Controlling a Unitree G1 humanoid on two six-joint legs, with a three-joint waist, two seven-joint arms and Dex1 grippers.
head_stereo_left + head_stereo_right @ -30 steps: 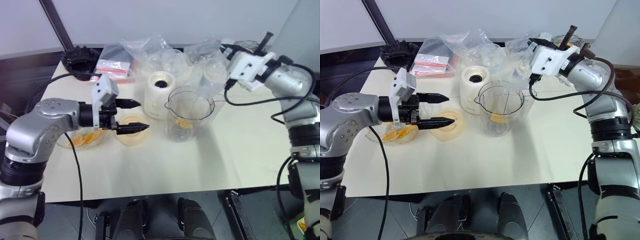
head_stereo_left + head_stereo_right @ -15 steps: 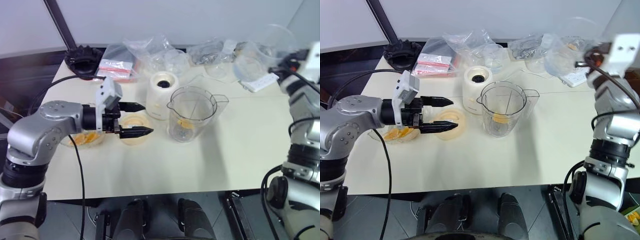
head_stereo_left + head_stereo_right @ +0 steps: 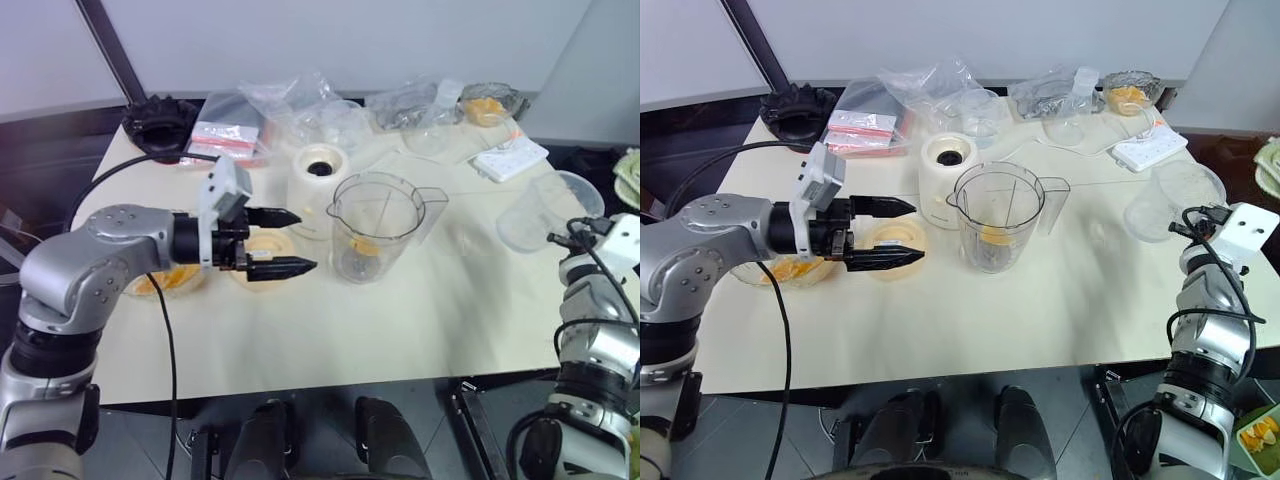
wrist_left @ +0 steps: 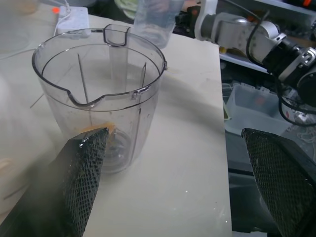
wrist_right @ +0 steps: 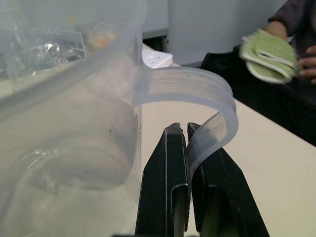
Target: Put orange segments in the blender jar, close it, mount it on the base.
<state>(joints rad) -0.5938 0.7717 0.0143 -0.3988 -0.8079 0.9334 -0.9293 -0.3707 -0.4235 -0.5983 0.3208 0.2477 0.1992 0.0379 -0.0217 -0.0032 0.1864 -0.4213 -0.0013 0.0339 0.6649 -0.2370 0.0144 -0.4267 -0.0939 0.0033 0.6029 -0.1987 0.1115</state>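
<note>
Right pincer (image 5: 187,143) pinches clear cup (image 3: 1170,200); blender jar (image 3: 997,215) upright.

One blender jar (image 3: 379,225), one base (image 3: 318,186)

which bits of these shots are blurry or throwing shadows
Left wrist view: the near fingers are soft and smeared while the blender jar is sharp. Right wrist view: the clear cup is a hazy blur up close. Left eye view: the jar casts a soft shadow on the table.
</note>
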